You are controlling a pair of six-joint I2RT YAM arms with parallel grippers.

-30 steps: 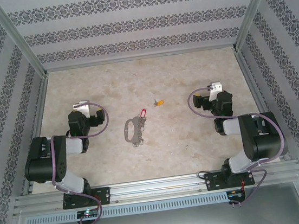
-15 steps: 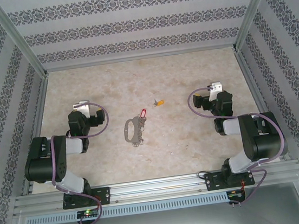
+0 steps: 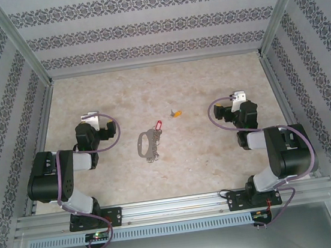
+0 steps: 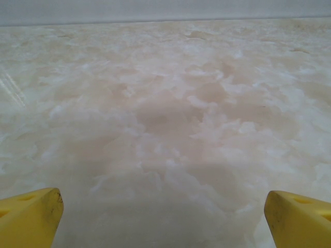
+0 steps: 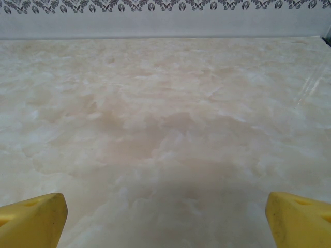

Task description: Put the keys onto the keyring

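Note:
The keyring (image 3: 144, 143) is a grey oval loop lying flat mid-table, with a silvery chain bunch (image 3: 154, 146) beside it and a small red tag (image 3: 158, 126) at its upper right. The key (image 3: 176, 113), tiny and dark with a yellow-orange tag, lies apart from it, further back and to the right. My left gripper (image 3: 90, 117) rests folded back left of the keyring; its yellow fingertips (image 4: 31, 219) stand wide apart over bare table. My right gripper (image 3: 236, 97) sits right of the key, its yellow fingertips (image 5: 300, 219) equally spread, nothing between them.
The marble-patterned table (image 3: 217, 154) is boxed in by patterned walls at the back (image 3: 153, 22) and on both sides. An aluminium rail (image 3: 176, 207) runs along the near edge, where the arm bases are bolted.

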